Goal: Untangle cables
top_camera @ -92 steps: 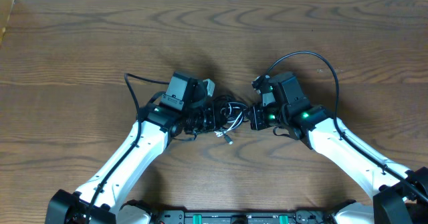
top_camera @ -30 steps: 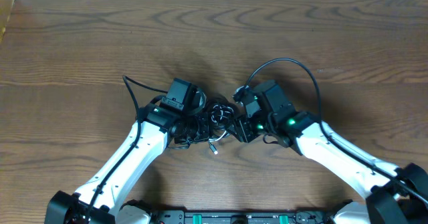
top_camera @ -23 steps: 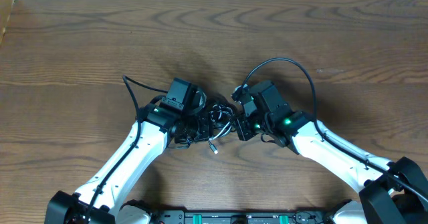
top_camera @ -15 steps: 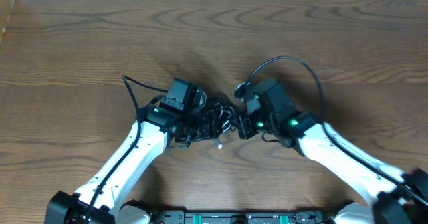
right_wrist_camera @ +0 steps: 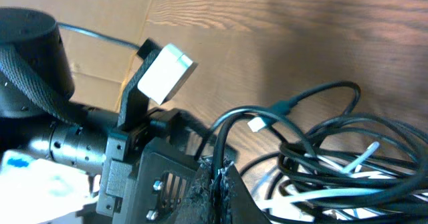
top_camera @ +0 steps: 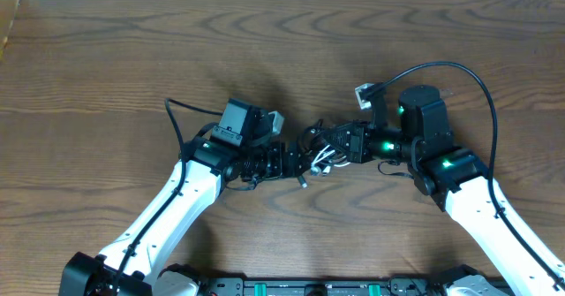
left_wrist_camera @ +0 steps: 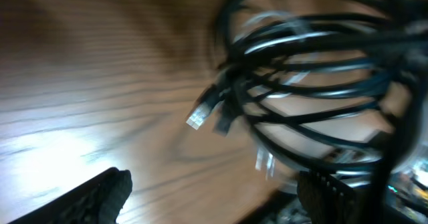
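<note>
Left pincer (top_camera: 290, 161): spread wide with nothing between its fingers, just left of the tangle at the centre of the overhead frame.
Right pincer (top_camera: 347, 146): clamped shut on a strand of the black cable (right_wrist_camera: 319, 138) (the strand loops up out of the closed tips in the right wrist view).
Black cable: bunched in loops between the two pincers.
White cable (top_camera: 323, 158): threaded through the black loops, low in the bundle.
Plug (top_camera: 303, 182): pokes out below the tangle.
Counter (top_camera: 106, 57): dark wood grain.

left end effector (top_camera: 293, 162) spread wide, right end effector (right_wrist_camera: 215, 177) pinched closed
</note>
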You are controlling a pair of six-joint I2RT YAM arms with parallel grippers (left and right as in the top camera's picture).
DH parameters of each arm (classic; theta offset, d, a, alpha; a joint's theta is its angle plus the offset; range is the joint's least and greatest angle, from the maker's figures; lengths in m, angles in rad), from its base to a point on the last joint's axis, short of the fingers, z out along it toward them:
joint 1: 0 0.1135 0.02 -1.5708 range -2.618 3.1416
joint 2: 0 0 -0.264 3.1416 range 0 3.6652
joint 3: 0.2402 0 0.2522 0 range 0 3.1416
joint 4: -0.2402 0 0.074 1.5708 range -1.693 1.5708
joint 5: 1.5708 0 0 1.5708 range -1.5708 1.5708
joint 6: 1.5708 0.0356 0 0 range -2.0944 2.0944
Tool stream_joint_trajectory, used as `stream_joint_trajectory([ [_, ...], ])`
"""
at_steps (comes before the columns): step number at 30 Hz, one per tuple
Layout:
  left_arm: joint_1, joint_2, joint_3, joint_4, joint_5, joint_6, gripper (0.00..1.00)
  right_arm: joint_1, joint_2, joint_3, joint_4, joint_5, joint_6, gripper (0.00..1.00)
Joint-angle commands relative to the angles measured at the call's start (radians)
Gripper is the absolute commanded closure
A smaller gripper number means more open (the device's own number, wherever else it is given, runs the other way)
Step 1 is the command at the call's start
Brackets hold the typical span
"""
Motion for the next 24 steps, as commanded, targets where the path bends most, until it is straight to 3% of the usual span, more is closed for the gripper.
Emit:
stream_joint_trajectory([
  [1,0.005,-0.014,0.002,0.048,0.148,-0.129,0.15,-0.002,-0.006,-0.001,0.005,-0.073,0.027,0.99],
  [11,0.005,-0.014,0.002,0.167,0.140,-0.630,0.15,-0.004,-0.006,-0.001,0.009,-0.064,0.027,0.99],
  [19,0.056,-0.014,0.002,0.113,-0.164,-0.642,0.14,-0.030,-0.006,-0.001,-0.009,-0.066,0.027,0.99],
  [24,0.169,-0.014,0.002,0.059,-0.214,-0.641,0.10,-0.064,-0.006,-0.001,-0.045,-0.066,0.020,0.99],
])
